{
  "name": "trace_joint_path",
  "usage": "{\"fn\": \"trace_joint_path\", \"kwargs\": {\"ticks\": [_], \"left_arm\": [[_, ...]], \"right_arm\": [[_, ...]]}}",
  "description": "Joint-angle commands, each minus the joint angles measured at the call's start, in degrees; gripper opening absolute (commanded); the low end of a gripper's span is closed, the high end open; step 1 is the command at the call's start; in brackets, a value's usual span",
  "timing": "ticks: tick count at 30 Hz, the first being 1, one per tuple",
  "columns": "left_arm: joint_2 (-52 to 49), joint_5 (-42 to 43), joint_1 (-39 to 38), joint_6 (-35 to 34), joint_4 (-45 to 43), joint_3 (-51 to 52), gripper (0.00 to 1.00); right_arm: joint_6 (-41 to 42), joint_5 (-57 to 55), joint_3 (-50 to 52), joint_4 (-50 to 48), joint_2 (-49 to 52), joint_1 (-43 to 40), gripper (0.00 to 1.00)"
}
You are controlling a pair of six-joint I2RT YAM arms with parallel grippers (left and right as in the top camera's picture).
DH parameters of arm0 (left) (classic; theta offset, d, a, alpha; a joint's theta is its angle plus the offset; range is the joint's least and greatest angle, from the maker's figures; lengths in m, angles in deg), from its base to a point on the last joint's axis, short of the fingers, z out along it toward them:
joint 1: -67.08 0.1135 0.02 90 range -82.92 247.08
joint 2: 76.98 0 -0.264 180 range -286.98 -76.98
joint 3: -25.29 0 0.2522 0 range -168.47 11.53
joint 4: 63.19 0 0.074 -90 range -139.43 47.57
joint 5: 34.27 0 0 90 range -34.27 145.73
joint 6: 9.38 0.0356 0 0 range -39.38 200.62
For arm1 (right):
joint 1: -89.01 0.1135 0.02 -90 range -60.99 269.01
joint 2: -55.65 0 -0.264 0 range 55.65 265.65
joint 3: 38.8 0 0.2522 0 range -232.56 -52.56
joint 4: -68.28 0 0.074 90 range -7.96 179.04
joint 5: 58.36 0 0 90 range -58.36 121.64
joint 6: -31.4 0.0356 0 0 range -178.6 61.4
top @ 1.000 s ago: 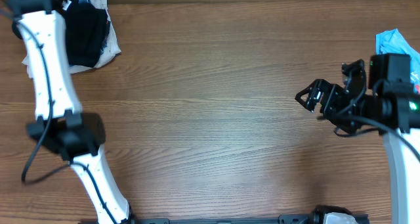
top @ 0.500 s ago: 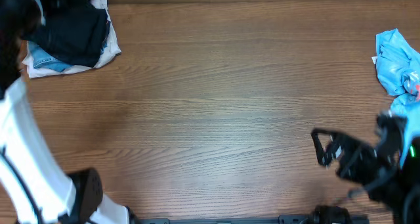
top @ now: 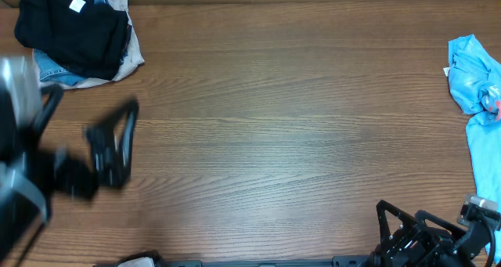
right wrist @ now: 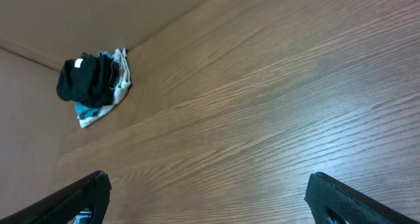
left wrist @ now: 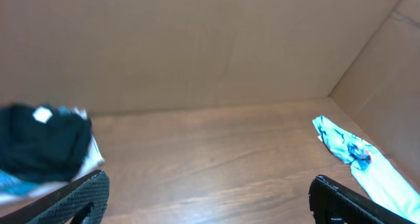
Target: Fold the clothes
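Clothes (top: 74, 32) in a far-corner heap — untouched

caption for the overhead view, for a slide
Left arm and right arm, jaws open; black T-shirt heaped in far-left corner, light blue garment at right edge.

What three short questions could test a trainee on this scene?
1. True or false: the black T-shirt lies on top of other clothes.
2. Where does the light blue garment lie? A: at the right edge of the table. B: in the middle. C: beside the T-shirt.
3. Do the left fingers or the right fingers hold any cloth?

Key: 1 true. 2 A. 3 No, both pairs are open and empty.
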Motion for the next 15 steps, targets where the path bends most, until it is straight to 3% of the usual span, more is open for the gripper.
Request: {"fn": "trace_joint_path", "kwargs": {"ticks": [1, 6, 15], "left_arm": [[4.85, -0.70, -0.07, 2.71, 0.26, 0.39, 1.00], [10.73, 0.57, -0.07, 1.01, 0.26, 5.31, 1.00], [27.43, -0.57, -0.07, 4.66, -0.11, 26.36, 1.00]], "right_arm": [[-0.15, -0.61, -0.92, 0.42, -1.42, -0.09, 1.00], [-0.09, -4.15, -0.94, 0.81, -4.26, -0.09, 1.00], [0.55, -8.70, -0.92, -0.15, -9.25, -0.09, 1.00]]}}
